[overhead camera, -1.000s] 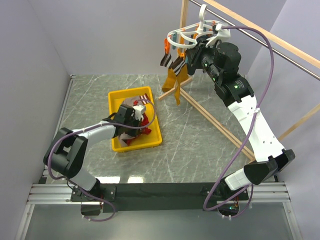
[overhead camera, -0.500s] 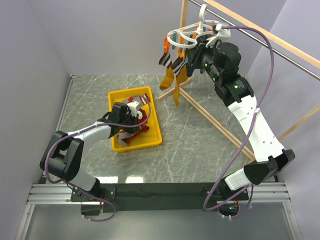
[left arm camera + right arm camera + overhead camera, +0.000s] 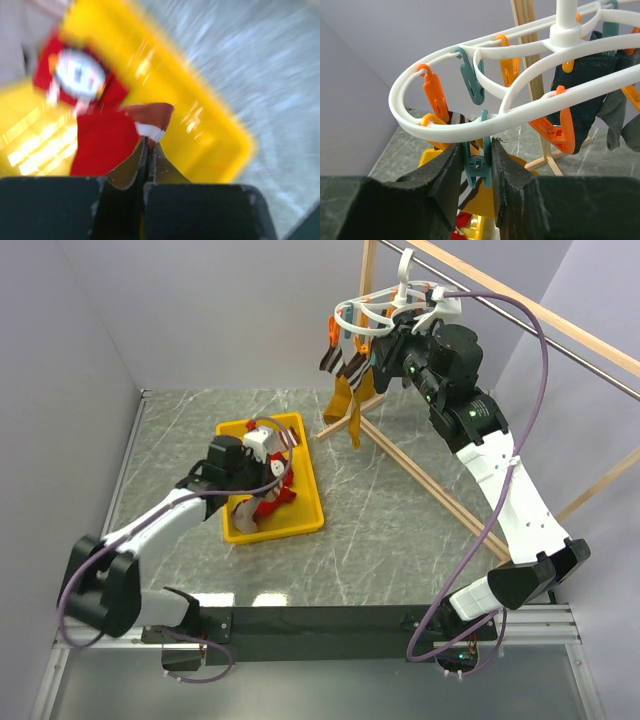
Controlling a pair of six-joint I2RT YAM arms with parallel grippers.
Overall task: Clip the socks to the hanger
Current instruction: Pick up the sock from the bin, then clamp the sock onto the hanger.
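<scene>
Left tool [image 3: 148, 150] has its two fingers pressed together on the brownish cuff of a red sock [image 3: 102, 142]. The wrist picture is smeared, but the pinch shows plainly. From above, this tool [image 3: 262, 475] sits over the yellow tray [image 3: 305, 518], which lies on the table [image 3: 400, 550] at about 10 o'clock from the table's middle. The red sock [image 3: 272, 498] trails from the fingers into the tray toward 5 o'clock. Whether any of it is clear of the tray floor I cannot tell. At 11 o'clock of the pinched sock in the wrist view, a second red sock [image 3: 80, 75] with a round white mark lies in the tray.

Farther back, the foot of the wooden frame [image 3: 420, 478] runs across the table from 12 toward 4 o'clock. Right tool [image 3: 383, 348] is raised at 1 o'clock of the overhead view, at the hanger [image 3: 403, 285]. Its wrist camera shows the fingers [image 3: 451, 172] closed on a teal clip [image 3: 479, 167] that hangs from the near rim of the white oval hanger [image 3: 567, 34], one finger touching each side of the clip. Orange clips [image 3: 436, 95] dangle from the same ring at 10 o'clock of the squeezed one. A mustard sock [image 3: 345, 400] and dark socks [image 3: 335, 358] hang from the hanger's clips on its 7 o'clock side. In the wrist view a navy sock [image 3: 590, 75] hangs at 2 o'clock, past the hub
</scene>
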